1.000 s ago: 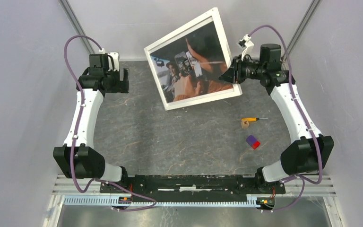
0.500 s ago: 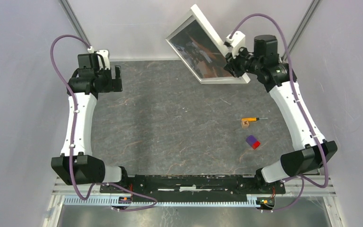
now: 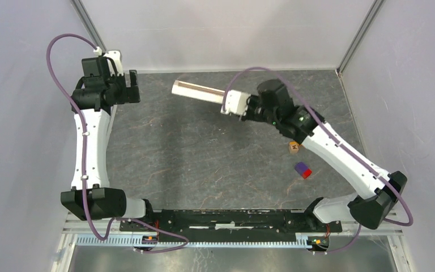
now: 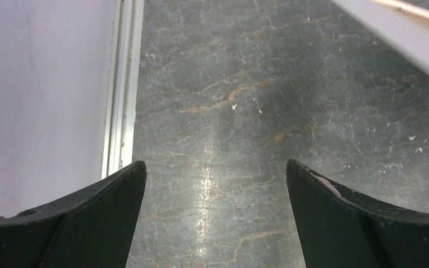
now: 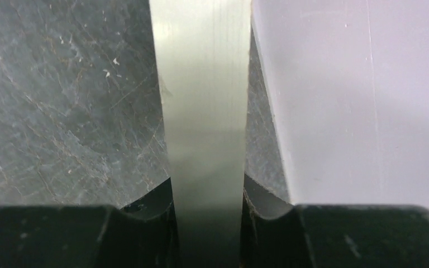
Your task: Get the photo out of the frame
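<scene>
The frame (image 3: 198, 92) shows edge-on in the top view as a long pale wood strip at the back middle of the table. My right gripper (image 3: 228, 102) is shut on its right end. In the right wrist view the frame's pale edge (image 5: 204, 100) runs straight up from between the two black fingers of the right gripper (image 5: 206, 195). The photo is hidden at this angle. My left gripper (image 3: 131, 92) hangs at the far left, apart from the frame, open and empty (image 4: 215, 173). A corner of the frame (image 4: 408, 30) crosses the top right of the left wrist view.
A small wooden block (image 3: 294, 148) and a red and blue block (image 3: 302, 170) lie on the dark mat right of centre, beside the right arm. The back wall is close behind the frame. A metal rail (image 4: 122, 84) runs along the left wall.
The right arm has swung the frame down and to the left from the back right corner and turned it edge-on. The left arm has drawn back towards the far left corner.
</scene>
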Controlling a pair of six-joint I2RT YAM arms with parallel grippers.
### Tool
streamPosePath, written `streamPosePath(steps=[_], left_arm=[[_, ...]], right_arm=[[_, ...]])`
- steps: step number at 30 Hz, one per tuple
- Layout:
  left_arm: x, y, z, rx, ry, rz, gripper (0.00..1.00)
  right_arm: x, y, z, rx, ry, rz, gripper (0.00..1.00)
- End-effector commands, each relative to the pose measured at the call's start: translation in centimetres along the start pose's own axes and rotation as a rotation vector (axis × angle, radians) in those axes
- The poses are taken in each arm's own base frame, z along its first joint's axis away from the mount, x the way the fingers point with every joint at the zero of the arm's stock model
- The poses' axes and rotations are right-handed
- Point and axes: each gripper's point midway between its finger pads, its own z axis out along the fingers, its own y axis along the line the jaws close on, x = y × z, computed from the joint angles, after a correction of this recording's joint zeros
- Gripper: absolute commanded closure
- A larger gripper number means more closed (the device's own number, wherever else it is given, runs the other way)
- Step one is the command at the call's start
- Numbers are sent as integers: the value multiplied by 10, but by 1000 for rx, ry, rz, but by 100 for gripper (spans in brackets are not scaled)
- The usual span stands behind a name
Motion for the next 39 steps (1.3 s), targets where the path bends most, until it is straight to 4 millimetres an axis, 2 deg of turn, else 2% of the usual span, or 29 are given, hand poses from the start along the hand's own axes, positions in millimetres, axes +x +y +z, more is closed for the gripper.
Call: streamPosePath(steps=[1,7,12,13,16,17,21,28,36,39], left_arm=[[-24,12,-7,-39,-61,-3,0],[-22,13,-6,-42,-57,8,0],[-15,8,-2,-11,-36,13,0],[-14,7,-1,-5,-32,11,0],[-6,5,3,2,-9,5,0],[-2,4,5,5,0,3,0],[8,2,8,14,26,1,0],[22,-6,4,64,71,19,0],[40,-13,7,108,134,40,0],[47,-17,6,131,157,40,0]], right_arm=[[-23,-19,-22,279,-18,-120,100],[-9,53,-6,304,55,-280,100],[13,107,9,299,88,-339,100],[19,118,12,289,93,-349,97],[29,144,19,274,82,-366,74],[32,150,21,269,78,-365,67],[42,177,35,214,87,-362,51],[52,209,56,114,112,-349,33],[66,255,65,-120,159,-344,19],[62,268,65,-209,151,-333,15]])
